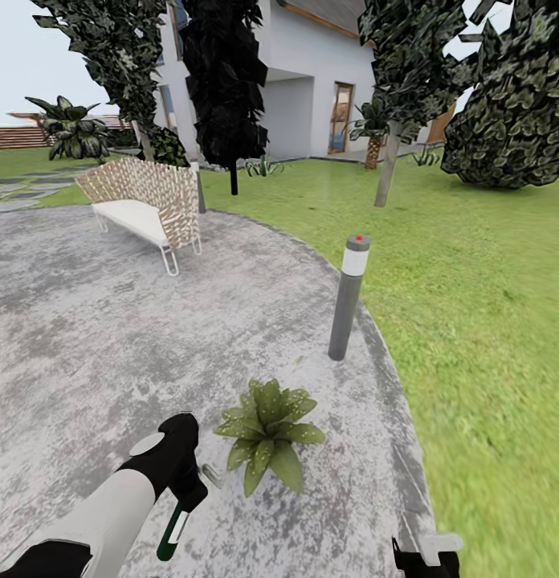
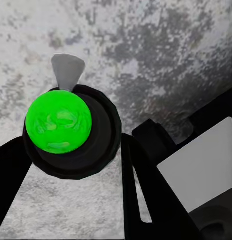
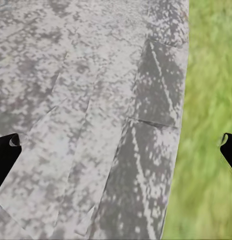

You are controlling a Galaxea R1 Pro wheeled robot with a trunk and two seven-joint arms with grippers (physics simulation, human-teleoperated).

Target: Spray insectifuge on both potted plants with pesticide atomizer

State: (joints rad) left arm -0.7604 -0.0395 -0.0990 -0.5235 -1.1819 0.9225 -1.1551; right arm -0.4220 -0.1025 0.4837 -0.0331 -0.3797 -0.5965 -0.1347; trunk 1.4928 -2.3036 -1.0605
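Nearest the robot, the left claw is clenched around the pesticide atomizer, low in the head view at about seven o'clock. In the left wrist view the sprayer shows as a bright green round switch marker on its black top, with a grey nozzle or trigger tab pointing away over the paving and the black fingers running alongside it. The bottle looks like a small, light, rigid plastic sprayer; its smooth round body would probably turn in a loose grip, so the neck under the black top seems the surest place to hold, leaving the trigger free.

The right claw hangs released, its two dark tips standing wide apart over the edge where the patio meets the lawn.

Just beyond the atomizer, toward one o'clock from it, one potted plant sits on the paving, a low rosette of speckled pointed leaves; its pot is hidden beneath the foliage. The leaves look soft and easily bent, so the spray should reach them without any contact.

Farther off at twelve to one o'clock stands a grey bollard lamp at the patio edge. At ten o'clock rests a woven bench, and behind it trees and the house.
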